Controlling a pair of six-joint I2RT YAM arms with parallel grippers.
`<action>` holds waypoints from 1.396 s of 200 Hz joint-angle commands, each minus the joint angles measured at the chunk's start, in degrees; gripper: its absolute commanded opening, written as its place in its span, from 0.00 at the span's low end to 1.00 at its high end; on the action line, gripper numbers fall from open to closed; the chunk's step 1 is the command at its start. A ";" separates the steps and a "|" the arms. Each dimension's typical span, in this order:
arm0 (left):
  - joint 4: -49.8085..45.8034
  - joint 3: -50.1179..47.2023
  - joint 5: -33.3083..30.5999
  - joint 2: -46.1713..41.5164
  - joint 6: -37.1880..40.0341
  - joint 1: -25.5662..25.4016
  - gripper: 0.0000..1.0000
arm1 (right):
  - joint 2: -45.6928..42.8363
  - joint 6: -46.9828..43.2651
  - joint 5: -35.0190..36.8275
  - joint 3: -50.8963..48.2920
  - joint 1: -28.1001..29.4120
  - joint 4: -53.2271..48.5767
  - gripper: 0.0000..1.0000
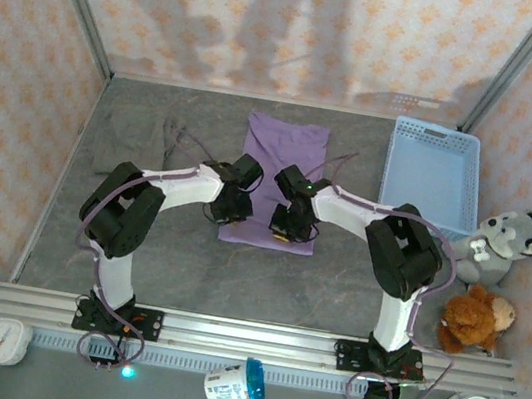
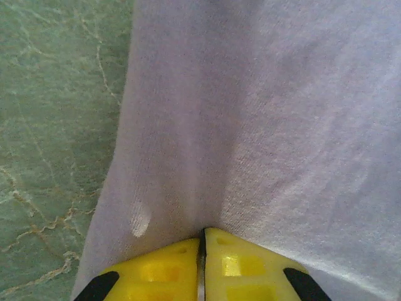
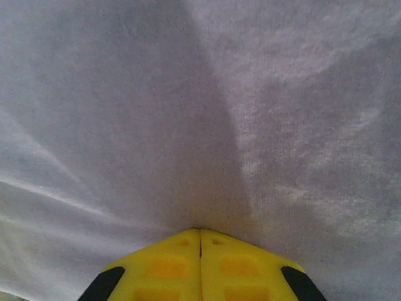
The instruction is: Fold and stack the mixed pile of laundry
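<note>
At mid-tabletop the lavender T-shirt (image 1: 284, 147) lies flat as a narrow upright rectangle with no sleeves sticking out at the sides, so the sleeve folds look done, though that is a judgement from the outline. Its near hem is under both hands. The left hand (image 1: 232, 206) sits at the near-left corner, and its wrist view shows yellow fingers (image 2: 163, 269) pressed together with lavender cloth creasing into the seam, so it pinches the shirt. The right hand (image 1: 289, 226) sits at the near-right part of the hem, its fingers likewise pressed together on tented lavender cloth. This is likely the start of the lengthwise fold, near hem to far edge, not yet done. Back-left, well apart from the shirt, the olive-grey garment (image 1: 132, 136) lies folded into a rough square on the tabletop (image 1: 233, 280). Nothing is stacked. What is left: finish the shirt fold, then stack both. The light blue basket (image 1: 437, 131) stands back-right, with a grey plush wolf (image 1: 502, 242) beside it.
</note>
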 commanded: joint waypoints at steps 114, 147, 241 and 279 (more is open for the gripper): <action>-5.89 -9.04 -1.82 -15.34 -3.19 -1.46 0.35 | -17.99 1.58 13.22 -8.18 -1.37 -10.57 0.53; -8.43 -8.33 -0.87 -19.06 -3.12 -1.86 0.43 | -20.32 2.86 11.53 -9.30 -1.30 -10.86 0.62; -1.73 -25.67 0.41 -31.06 -13.35 -2.58 0.46 | -21.18 13.40 9.85 -19.39 2.94 0.17 0.55; -1.29 -28.08 0.35 -33.72 -14.82 -2.75 0.45 | -17.21 14.14 8.72 -19.42 2.94 3.46 0.39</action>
